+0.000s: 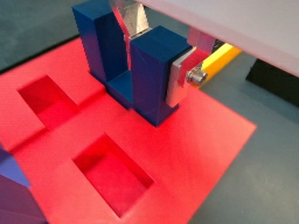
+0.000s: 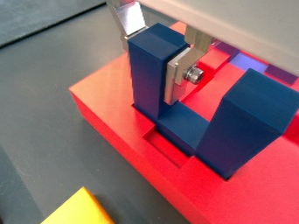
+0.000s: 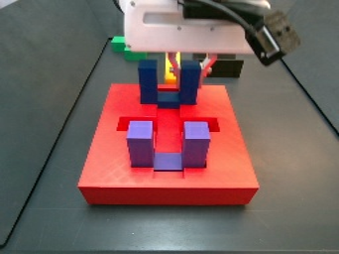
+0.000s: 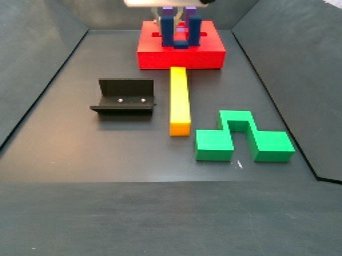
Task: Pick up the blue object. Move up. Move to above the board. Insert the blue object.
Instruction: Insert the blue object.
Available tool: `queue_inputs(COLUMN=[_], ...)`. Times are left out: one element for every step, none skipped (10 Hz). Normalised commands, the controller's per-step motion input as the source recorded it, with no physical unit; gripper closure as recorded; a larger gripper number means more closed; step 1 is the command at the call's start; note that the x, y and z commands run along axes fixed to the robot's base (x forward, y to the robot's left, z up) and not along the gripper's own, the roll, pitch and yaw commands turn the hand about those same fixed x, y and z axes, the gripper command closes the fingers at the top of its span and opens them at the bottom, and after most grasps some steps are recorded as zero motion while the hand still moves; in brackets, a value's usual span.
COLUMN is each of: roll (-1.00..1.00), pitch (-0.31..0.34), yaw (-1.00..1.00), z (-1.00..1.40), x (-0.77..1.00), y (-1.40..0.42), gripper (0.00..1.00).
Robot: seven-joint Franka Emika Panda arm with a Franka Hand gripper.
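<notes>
Gripper [image 2: 162, 54] clamped on one prong of the blue object [image 2: 216, 122], base down at a slot in the board [image 1: 198, 140]; looks rigid, light, smooth-sided, so prong grip suits

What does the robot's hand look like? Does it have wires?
The gripper, over the board, has a boxy white body with a black cable looping off it. Its fingers are flat silver plates, with a screw head on one.
</notes>
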Motion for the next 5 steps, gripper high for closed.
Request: queue_inputs(roll=[0.19, 0.21, 0.0, 0.01, 0.0], pitch=[0.0, 0.011, -0.016, 0.0, 0.0], yaw=[0.0, 0.0, 0.0, 0.0, 0.0], z=[-0.59, -0.51, 0.0, 0.0, 0.0], x=[0.23, 0.21, 0.0, 0.0, 0.0], y=[0.0, 0.0, 0.0, 0.0, 0.0], gripper=[1.0, 1.0, 1.0, 1.0, 1.0])
